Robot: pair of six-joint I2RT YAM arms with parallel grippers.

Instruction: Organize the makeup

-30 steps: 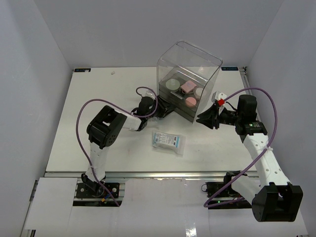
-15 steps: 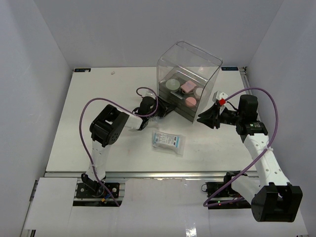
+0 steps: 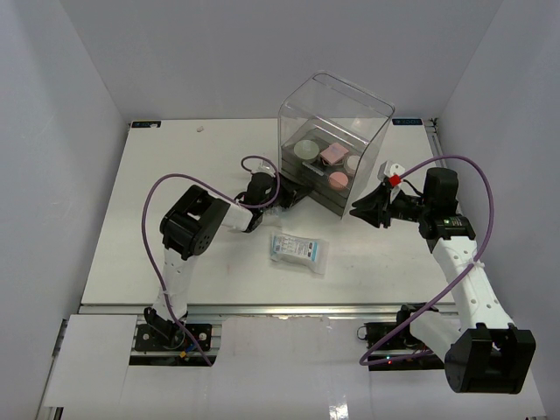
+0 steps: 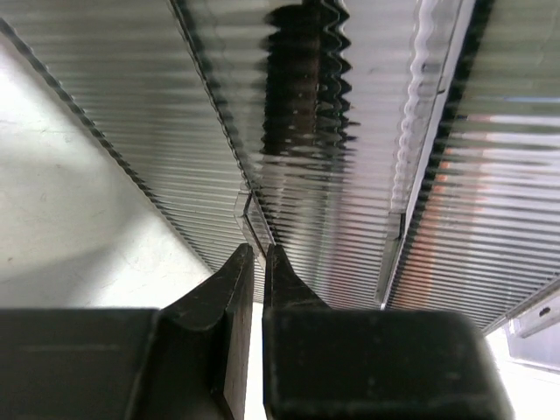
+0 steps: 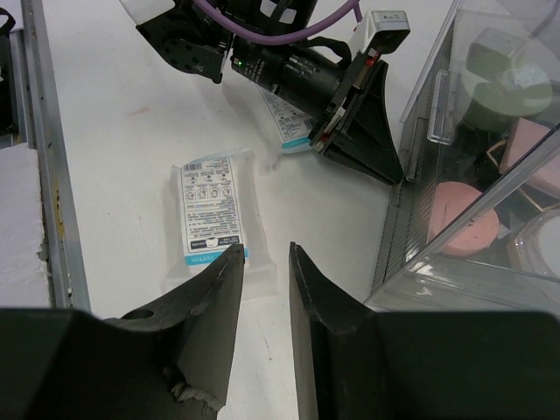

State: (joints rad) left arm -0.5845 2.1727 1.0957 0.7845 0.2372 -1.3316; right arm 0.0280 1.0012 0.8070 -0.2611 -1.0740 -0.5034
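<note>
- Two sachets lie flat on the surface (image 3: pixel 175 175). The first sachet (image 3: pixel 296 251) is in the open between the arms, its long axis running left-right and its blue-banded end toward the right claw (image 5: pixel 265 254).
- The second sachet (image 5: pixel 282 115) is partly hidden under the left claw (image 4: pixel 258 254), just beside the clear box (image 3: pixel 337 109).
- Left claw: closed, tips at a small clear tab (image 4: pixel 252 214) on the ribbed drawer front (image 4: pixel 350 219).
- Right claw: fingers apart, nothing between them, near the box.
- A pink round puff (image 3: pixel 339 181) and a pink square puff (image 3: pixel 331 155) sit inside the box.
</note>
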